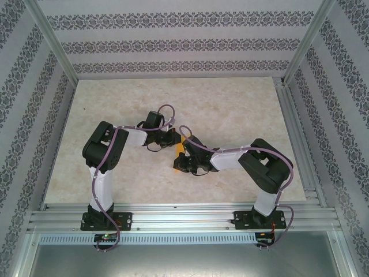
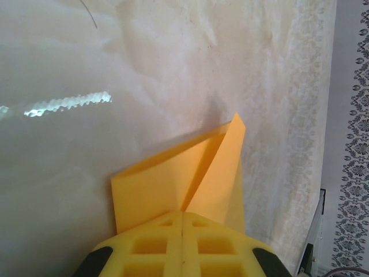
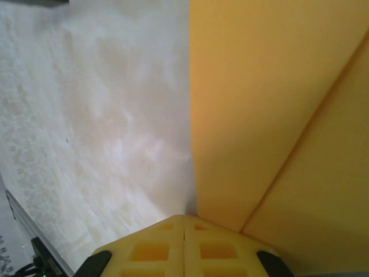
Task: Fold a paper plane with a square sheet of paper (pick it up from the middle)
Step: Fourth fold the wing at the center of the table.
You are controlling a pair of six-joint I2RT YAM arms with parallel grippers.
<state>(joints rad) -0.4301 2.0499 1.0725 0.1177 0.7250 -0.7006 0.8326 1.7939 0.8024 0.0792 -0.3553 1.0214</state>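
Your 2 arms bend inward, elbows out, wrists meeting over the middle of the table [image 1: 230, 109]. The left gripper [image 2: 183, 214] tilts down with its jaws pressed together, tip at the near edge of the paper [image 2: 167, 184], which lies on the table, partly folded to a point. The right gripper [image 3: 184, 218] is angled down too, jaws closed, tip at the paper's straight edge. The left one pinches the paper; you cannot tell whether the right one does.
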